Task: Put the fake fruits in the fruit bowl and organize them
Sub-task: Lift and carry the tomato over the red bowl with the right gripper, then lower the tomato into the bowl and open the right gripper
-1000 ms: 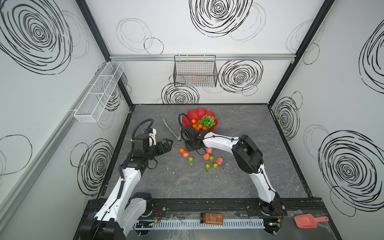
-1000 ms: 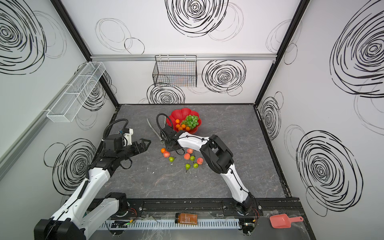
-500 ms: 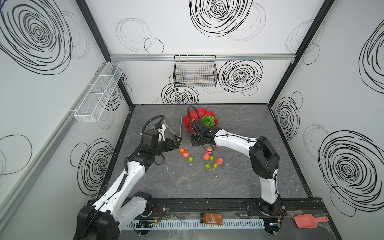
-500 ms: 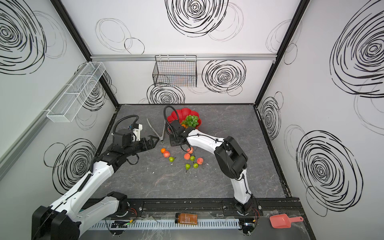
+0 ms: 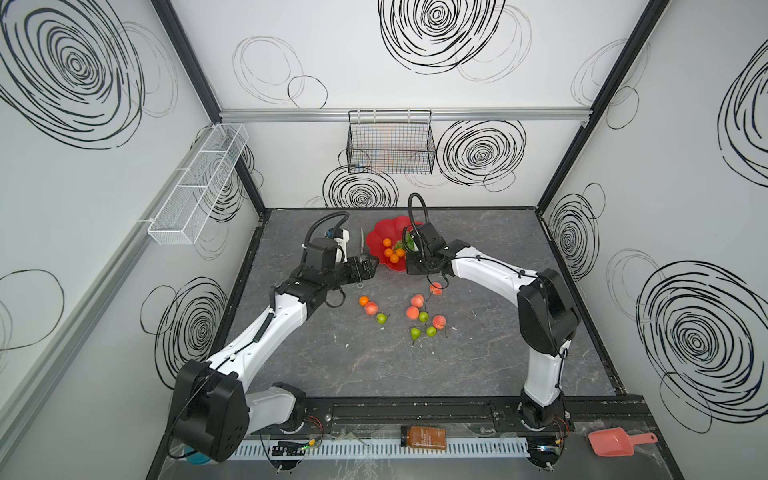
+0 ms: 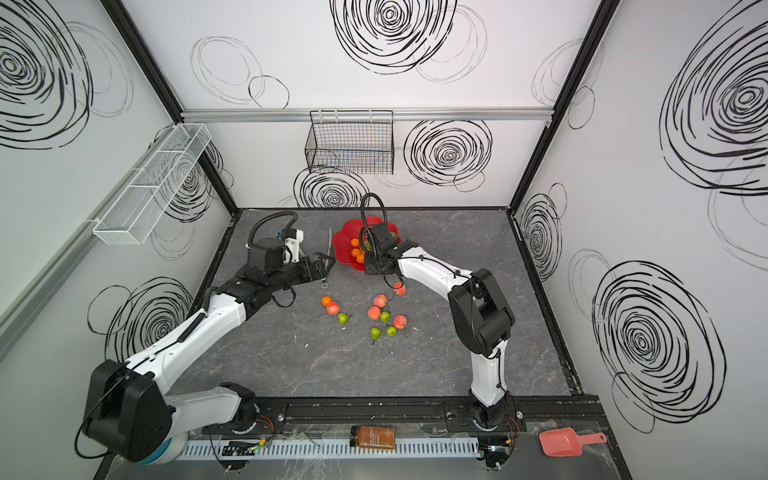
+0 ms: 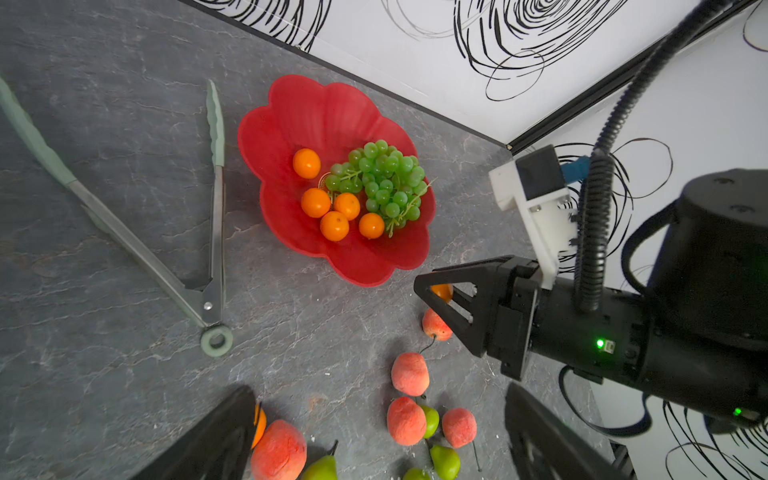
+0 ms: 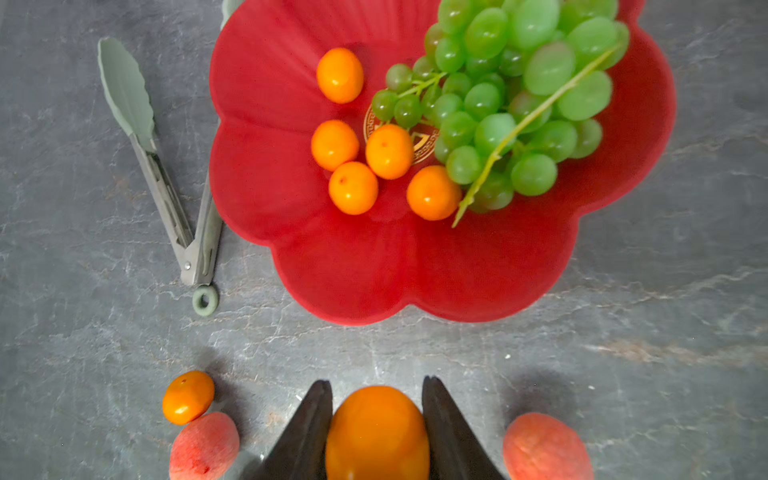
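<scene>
We see the right gripper (image 8: 376,380) pinching a tangerine (image 8: 377,432) just short of the near rim of the fruit bowl (image 8: 353,270), far centre; the left gripper (image 5: 369,269) hangs spread beside the tongs (image 7: 212,232); open table (image 5: 374,374) lies nearer us; only wrist views show that tangerine.

The red petal-rimmed bowl (image 8: 374,274) holds green grapes (image 8: 519,95) and five tangerines (image 8: 353,187), one more tangerine (image 8: 376,432) is pinched in the right gripper (image 8: 376,380) near its rim, and another tangerine (image 8: 188,397), five peaches (image 5: 412,312) and four pears (image 5: 381,318) lie loose on the table (image 5: 374,365) nearby.
</scene>
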Motion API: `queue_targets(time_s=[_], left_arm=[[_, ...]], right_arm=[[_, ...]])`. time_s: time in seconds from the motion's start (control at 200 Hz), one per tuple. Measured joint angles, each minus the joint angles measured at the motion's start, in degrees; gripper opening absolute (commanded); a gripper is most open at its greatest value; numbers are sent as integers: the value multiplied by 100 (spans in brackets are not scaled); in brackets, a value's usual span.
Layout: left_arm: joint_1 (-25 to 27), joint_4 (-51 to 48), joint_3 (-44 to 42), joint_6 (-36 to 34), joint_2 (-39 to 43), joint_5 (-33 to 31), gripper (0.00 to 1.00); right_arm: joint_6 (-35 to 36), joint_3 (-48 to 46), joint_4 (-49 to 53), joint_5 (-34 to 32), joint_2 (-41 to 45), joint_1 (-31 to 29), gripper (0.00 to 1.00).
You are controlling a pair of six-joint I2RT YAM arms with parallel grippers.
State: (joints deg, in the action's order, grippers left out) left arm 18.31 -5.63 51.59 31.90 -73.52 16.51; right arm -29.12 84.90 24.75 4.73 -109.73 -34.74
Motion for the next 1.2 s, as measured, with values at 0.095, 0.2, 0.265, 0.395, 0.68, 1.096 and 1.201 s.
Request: queue_targets(time_s=[0.095, 0.2, 0.265, 0.395, 0.68, 1.096, 1.201], left_arm=[[7, 170, 79, -20, -291, 39, 96], [0, 354, 144, -87, -597, 157, 96], [-33, 446, 151, -114, -728, 278, 96], [-232, 459, 151, -133, -817, 555, 96], [-664, 621, 151, -142, -844, 866, 96], [-721, 667, 151, -85, -907, 1003, 96], [-723, 667, 151, -83, -907, 1001, 96]], right_arm=[[83, 173, 42, 15, -79, 144, 37], [131, 426, 37, 72, -280, 247, 37], [179, 592, 42, 120, -463, 278, 37], [256, 957, 76, 229, -903, 289, 37], [365, 1523, 197, 411, -1473, 286, 39], [391, 1869, 363, 472, -1847, 284, 45], [391, 1869, 376, 472, -1849, 284, 46]])
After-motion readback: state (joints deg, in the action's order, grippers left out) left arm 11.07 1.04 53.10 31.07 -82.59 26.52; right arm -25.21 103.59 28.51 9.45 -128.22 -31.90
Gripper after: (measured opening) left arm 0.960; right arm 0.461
